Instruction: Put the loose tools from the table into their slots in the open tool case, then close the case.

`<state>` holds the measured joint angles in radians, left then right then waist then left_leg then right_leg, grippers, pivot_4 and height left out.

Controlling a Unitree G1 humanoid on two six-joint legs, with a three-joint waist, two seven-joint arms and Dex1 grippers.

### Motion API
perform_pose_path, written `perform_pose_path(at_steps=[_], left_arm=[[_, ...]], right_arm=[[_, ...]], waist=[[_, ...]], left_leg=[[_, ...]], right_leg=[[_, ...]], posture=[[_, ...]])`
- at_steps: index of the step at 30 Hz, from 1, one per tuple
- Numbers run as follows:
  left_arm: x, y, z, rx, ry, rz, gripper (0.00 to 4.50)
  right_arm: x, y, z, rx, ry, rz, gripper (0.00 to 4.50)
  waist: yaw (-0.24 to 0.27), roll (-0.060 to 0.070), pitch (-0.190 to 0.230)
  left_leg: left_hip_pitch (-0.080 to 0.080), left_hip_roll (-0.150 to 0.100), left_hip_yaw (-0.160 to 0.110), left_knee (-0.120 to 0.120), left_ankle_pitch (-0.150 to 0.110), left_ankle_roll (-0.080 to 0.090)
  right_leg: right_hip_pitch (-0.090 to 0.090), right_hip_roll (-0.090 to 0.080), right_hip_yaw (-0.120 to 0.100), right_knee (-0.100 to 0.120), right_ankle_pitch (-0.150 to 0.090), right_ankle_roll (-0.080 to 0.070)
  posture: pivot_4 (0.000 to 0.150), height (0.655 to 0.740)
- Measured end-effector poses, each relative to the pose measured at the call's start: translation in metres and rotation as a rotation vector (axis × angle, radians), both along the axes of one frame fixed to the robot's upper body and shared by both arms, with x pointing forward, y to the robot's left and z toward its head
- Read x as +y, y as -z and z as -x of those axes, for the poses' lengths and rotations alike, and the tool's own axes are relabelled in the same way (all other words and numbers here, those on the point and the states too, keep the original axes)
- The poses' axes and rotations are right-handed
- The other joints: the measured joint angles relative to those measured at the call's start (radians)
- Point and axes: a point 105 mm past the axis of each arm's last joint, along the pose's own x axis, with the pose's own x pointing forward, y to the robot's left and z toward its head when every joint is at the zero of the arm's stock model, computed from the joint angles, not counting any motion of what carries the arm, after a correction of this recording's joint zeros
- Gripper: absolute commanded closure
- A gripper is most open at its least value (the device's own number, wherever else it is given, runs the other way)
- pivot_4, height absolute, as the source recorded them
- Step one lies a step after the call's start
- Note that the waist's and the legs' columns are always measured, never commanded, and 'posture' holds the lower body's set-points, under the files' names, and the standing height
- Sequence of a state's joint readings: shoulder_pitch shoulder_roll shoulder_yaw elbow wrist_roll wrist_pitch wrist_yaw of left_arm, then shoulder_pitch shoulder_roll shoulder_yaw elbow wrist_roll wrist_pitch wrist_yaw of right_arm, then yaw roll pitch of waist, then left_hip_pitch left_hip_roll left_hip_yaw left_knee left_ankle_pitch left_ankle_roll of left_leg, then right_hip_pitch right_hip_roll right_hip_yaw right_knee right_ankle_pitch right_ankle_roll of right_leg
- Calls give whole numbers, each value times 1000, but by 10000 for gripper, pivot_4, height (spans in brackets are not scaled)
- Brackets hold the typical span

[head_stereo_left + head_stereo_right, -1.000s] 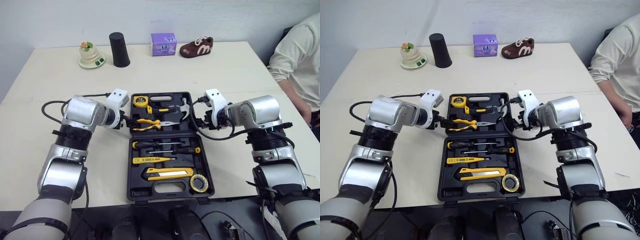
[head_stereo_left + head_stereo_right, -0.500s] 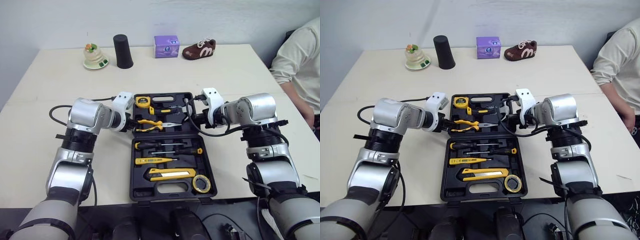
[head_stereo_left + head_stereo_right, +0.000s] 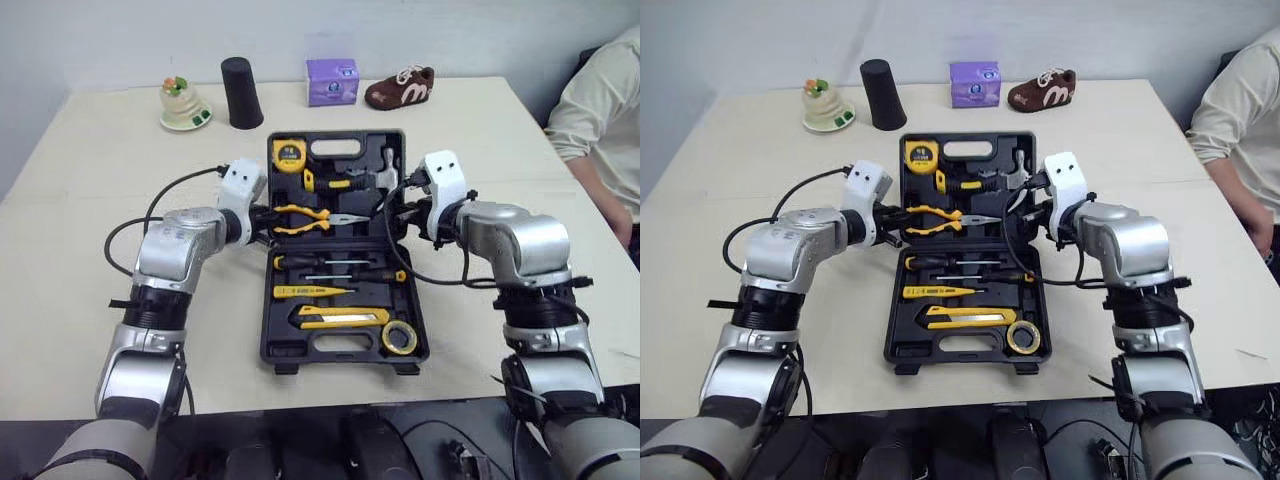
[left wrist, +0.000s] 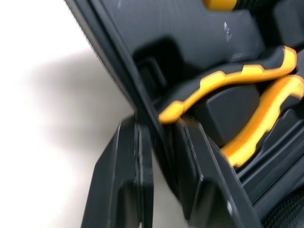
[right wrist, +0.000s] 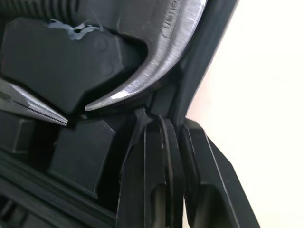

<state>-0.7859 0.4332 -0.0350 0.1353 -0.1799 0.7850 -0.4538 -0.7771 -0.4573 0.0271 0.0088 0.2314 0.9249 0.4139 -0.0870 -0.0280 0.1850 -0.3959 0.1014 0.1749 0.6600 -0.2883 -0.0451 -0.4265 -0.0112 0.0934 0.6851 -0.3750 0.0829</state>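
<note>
- Case — black moulded plastic, matt, with a fine grain.
- Hammer head — bare polished steel, glossy, catching the light.
- Pliers — smooth yellow and black plastic grips; grey metal tip with fine ridges.
- Left gripper fingers — smooth black plastic, dull sheen.
- Table — pale, smooth, matt top.
- Person's sleeve — soft pale cloth.

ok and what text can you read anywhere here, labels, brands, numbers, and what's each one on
"m": large white letter on the side of the brown shoe.
Hammer head in the tool case: stamped letters, cut off and tilted, not readable for sure.
Purple box: print too small to read.
Tape measure: label too small to read.
</note>
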Motion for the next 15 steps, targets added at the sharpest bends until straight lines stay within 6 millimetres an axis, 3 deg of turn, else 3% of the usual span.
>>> perform_pose_path(at_steps=[4,8,11,15], left_arm=[[0,-4,7,-183,40,-35,41989],[3,-1,21,-415,96,-148,42231],[6,3,26,-471,95,-177,43691],[11,16,37,-534,86,-240,44989]], right_arm=[[-5,4,12,-184,-42,69,45000],[-11,9,29,-436,-101,242,45000],[-13,17,39,-548,-133,316,45000],[-15,34,55,-686,-204,453,45000]], waist=[[-3,0,0],[-2,0,0],[-2,0,0],[-7,-2,1]], left_leg=[[-6,2,0,-2,0,0],[-6,1,-1,1,-1,1],[-4,1,-1,3,0,3],[12,0,2,3,1,5]], right_leg=[[-5,1,0,-3,0,0],[-3,0,0,-5,1,0],[1,0,0,-3,3,2],[16,1,3,-5,5,3]], posture=[[1500,7386],[1500,7386],[1500,7386],[1500,7386]])
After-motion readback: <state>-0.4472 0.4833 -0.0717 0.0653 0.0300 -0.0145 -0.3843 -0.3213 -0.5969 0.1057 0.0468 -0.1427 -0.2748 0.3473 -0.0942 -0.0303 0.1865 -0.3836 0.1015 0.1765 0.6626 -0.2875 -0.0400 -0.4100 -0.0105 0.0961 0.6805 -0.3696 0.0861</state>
